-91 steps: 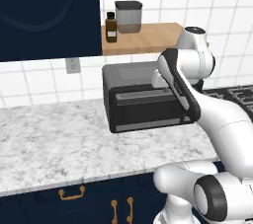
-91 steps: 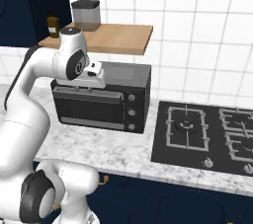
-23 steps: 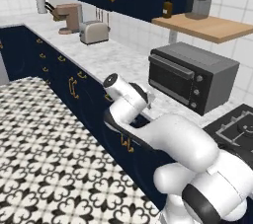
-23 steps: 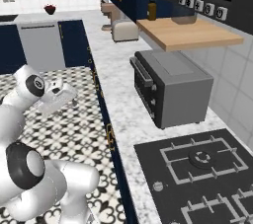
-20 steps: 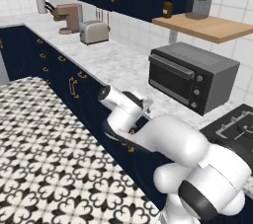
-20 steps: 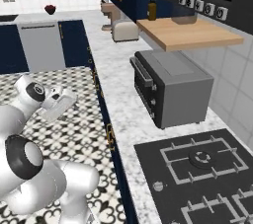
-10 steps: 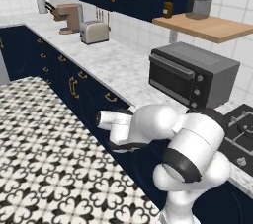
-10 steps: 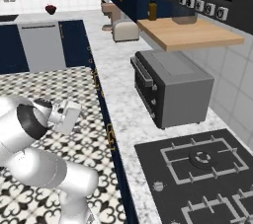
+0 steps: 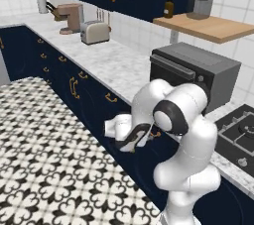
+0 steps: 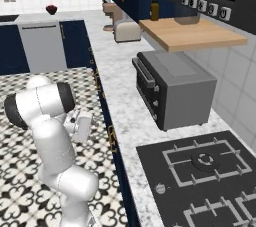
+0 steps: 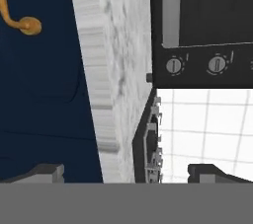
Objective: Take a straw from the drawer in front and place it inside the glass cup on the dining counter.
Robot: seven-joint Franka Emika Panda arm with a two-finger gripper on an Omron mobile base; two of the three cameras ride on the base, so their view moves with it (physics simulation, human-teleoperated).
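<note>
Along the wall counter (image 9: pixel 116 63), a toaster oven (image 9: pixel 201 73) sits beside the gas hob (image 9: pixel 238 137) at the near end, beneath a shelf (image 9: pixel 211 26) carrying a bottle (image 9: pixel 169 8) and a canister (image 9: pixel 199 6). Farther along stand a toaster (image 9: pixel 95 31) and a coffee machine (image 9: pixel 70 17). Cabinet fronts (image 9: pixel 74 90) run below the counter's front edge, facing the tiled floor (image 9: pixel 44 159).

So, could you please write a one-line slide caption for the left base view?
Arm folded low, open gripper beside navy cabinet fronts under the marble wall counter.
</note>
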